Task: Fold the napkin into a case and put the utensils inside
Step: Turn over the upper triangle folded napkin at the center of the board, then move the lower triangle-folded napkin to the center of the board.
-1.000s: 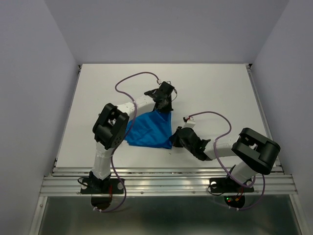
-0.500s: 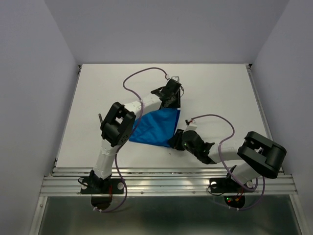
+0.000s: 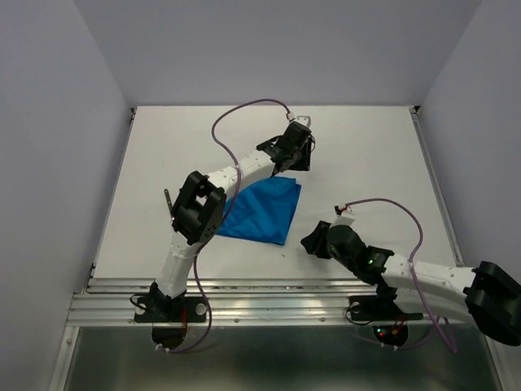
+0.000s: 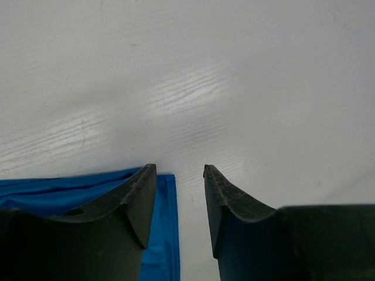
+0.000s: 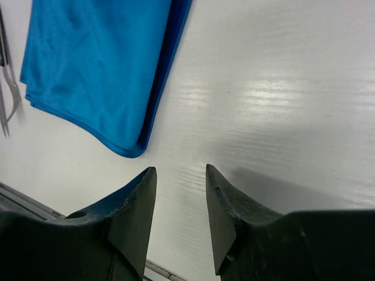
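Left claw (image 3: 298, 155) and right claw (image 3: 313, 242), half-open and empty, have withdrawn from the napkin (image 3: 262, 212). Fold set; more folding likely needed.

Napkin (image 3: 262, 212) lies on table (image 3: 366, 147), left end effector (image 4: 180, 175) behind, right end effector (image 5: 181, 172) beside.

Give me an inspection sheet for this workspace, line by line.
Surface: white table, glossy.
Job's things: blue napkin folded, lying flat; utensils show as a fork and a dark handle beside it in the right wrist view.
Clutter: nothing seen.
Grippers: left gripper jaws apart, empty, at the napkin's far corner; right gripper jaws apart, empty, by its near corner.
Cables: purple cables loop above both arms.
Surroundings: plain walls; metal rail along the near edge.
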### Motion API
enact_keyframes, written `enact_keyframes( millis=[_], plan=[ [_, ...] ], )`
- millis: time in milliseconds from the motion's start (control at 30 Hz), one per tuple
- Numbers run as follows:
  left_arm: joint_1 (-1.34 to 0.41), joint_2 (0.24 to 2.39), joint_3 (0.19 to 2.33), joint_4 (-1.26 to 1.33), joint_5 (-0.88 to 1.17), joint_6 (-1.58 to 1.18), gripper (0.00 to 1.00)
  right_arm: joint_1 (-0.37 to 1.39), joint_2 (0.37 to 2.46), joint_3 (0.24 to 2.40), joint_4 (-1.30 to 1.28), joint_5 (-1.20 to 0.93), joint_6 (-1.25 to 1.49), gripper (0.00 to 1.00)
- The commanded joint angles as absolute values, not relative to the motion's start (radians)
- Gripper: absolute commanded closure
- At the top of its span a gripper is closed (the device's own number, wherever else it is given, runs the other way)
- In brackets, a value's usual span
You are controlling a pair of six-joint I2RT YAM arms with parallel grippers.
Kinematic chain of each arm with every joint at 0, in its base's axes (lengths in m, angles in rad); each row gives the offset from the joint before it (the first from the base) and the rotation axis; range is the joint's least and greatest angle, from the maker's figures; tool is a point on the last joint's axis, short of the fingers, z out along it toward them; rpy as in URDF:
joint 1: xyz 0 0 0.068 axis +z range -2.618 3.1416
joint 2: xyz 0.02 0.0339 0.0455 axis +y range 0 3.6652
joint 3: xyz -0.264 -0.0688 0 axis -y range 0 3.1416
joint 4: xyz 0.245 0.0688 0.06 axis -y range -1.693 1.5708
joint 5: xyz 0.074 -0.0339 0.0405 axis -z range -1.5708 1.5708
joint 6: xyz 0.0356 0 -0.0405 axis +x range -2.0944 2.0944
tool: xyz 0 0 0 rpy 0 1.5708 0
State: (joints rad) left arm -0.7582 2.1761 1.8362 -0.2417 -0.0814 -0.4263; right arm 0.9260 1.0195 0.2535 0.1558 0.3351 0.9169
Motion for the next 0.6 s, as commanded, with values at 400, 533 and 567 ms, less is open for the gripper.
enact_keyframes(
  millis=[400,533,567],
  plan=[
    [-0.377,1.649,1.223,-0.284,-0.153,-0.538,0.51,0.558,1.443,0.718,0.012,0.074,0.675,0.53],
    [-0.374,1.603,1.120,-0.267,-0.166,-0.578,0.51,0.549,1.541,0.821,0.012,0.017,0.641,0.52],
    [-0.374,1.597,1.079,-0.256,-0.175,-0.583,0.51,0.549,1.558,0.848,0.012,0.012,0.635,0.51]
  ],
)
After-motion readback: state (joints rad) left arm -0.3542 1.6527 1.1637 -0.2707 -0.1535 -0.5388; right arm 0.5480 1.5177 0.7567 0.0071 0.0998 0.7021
